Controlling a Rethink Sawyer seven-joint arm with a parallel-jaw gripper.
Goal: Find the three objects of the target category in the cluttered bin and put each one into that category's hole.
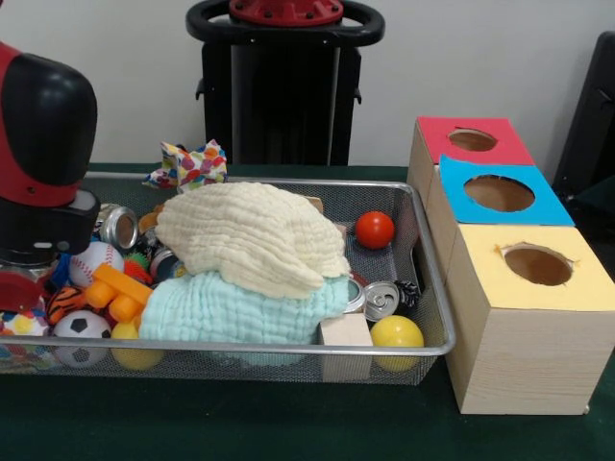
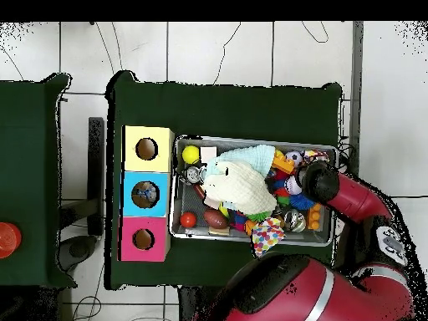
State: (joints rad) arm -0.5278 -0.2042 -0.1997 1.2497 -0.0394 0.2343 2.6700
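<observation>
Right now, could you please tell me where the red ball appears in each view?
Front view: the red ball lies at the bin's far right, near the red-topped box.
Overhead view: the red ball lies at the bin's lower left corner.
Shared landmark: the red-topped box, beside it in both.

Wire-mesh metal bin (image 1: 428,252) (crinkled cloths (image 1: 255,235)), wood-grain boxes (image 1: 524,355).

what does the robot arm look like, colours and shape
The arm is bulky and rounded, with glossy red shells, black joint sections and a grey band across the big red segment in the overhead view. In the front view its rounded black cap sits over red and black sections.
</observation>
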